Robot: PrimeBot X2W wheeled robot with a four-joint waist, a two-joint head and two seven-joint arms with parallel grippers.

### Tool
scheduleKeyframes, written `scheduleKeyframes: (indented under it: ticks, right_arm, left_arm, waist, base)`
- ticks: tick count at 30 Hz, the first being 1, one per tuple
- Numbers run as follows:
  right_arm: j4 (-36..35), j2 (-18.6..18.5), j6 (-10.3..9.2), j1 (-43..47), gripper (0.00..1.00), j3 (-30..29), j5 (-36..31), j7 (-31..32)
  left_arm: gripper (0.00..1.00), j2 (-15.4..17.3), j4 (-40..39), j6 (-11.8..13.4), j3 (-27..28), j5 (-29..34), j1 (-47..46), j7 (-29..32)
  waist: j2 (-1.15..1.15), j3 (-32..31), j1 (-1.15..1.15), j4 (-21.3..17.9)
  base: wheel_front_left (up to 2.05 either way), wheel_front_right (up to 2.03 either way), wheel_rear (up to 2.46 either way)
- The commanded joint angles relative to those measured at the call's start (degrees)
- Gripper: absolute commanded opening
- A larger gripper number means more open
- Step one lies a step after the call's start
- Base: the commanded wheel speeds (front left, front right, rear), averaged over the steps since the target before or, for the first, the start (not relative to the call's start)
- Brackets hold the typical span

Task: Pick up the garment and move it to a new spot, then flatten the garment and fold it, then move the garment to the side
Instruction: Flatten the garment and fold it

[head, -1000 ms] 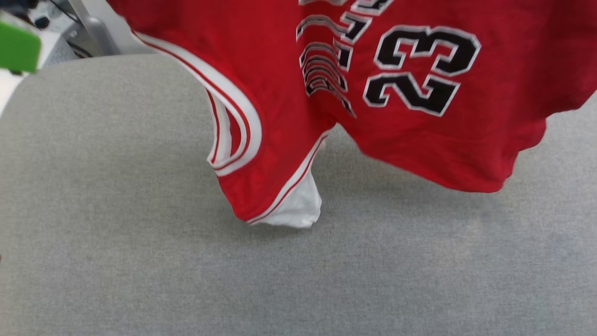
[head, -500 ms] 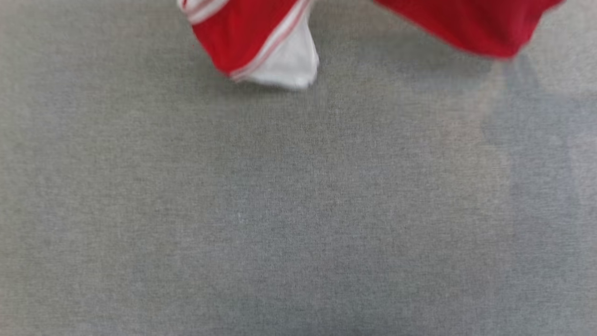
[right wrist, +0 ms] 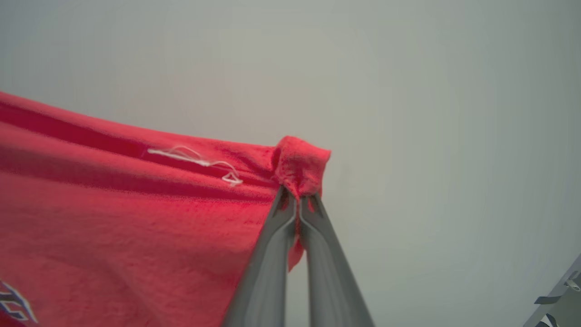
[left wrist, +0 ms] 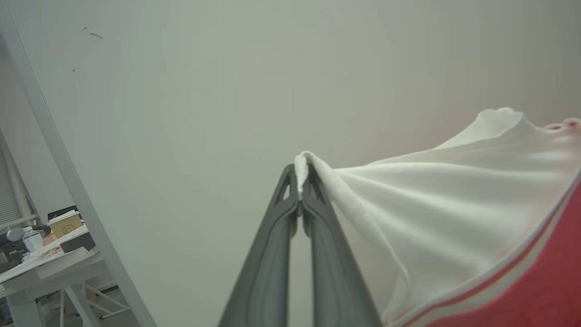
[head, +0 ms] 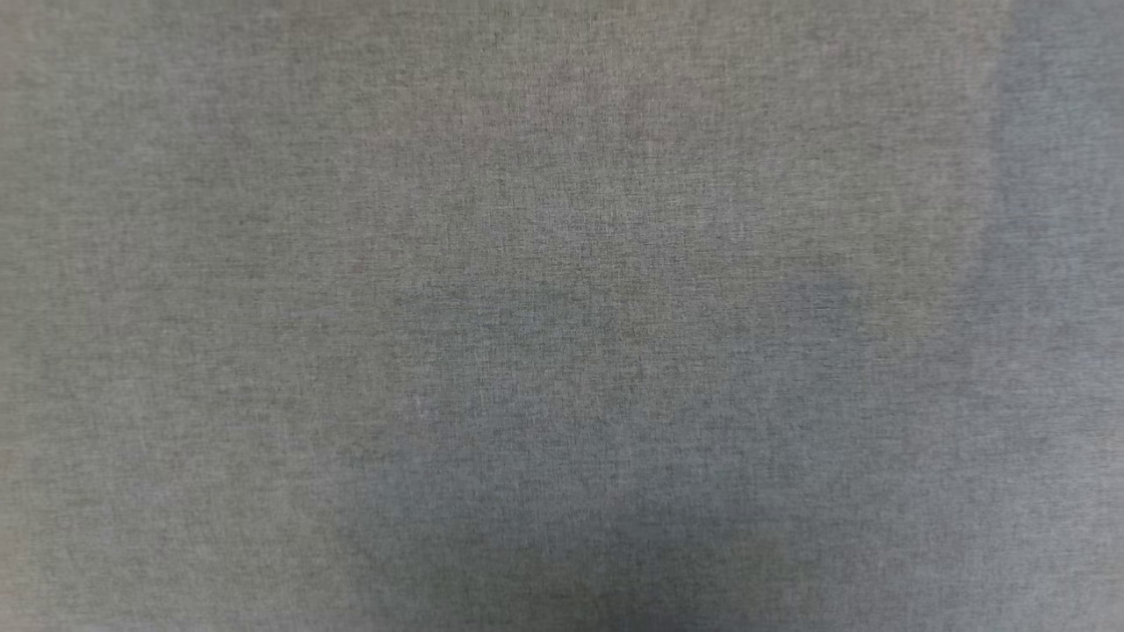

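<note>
- Left claw (left wrist: 300, 190) is clamped on the shirt (left wrist: 454, 213) by its white sleeve edge; the cloth runs off rightward in that view.
- Right claw (right wrist: 297, 200) pinches a red corner; the cloth runs leftward.
- The shirt hangs stretched between both claws, likely above the grey surface (head: 562, 316).

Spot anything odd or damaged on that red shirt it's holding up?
Yes, one small thing: a loose white thread straggles in loops off the red garment, along the edge just beside where the right jaws pinch a bunched corner. It looks like stitching that has come undone. Nothing else stands out.
</note>
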Motion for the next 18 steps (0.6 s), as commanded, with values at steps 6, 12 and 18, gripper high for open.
scheduleKeyframes:
  ticks: [6, 12, 18]
  right_arm:
    - [5.4, 2.0, -0.13, 0.2, 0.00, 3.6, 0.1, -6.5]
    - [7.6, 2.5, -0.13, 5.6, 0.00, 7.9, 2.5, -11.1]
    - [9.4, 2.5, -0.13, 14.0, 0.00, 11.9, 6.2, -14.5]
  left_arm:
    - [0.00, -2.1, 8.6, -0.6, -0.7, -0.2, 2.0, -7.8]
    - [0.00, -5.7, 11.4, -1.2, -1.7, -2.3, 10.4, -14.4]
    - [0.00, -9.8, 11.5, -1.5, -3.0, -4.5, 22.4, -16.9]
  waist:
    - [0.00, 4.1, -0.02, 0.7]
    - [0.00, 3.8, -0.02, 2.1]
    - [0.00, 0.4, -0.02, 3.4]
  base:
    - [0.00, 0.00, 0.00]
    - [0.00, 0.00, 0.00]
    - [0.00, 0.00, 0.00]
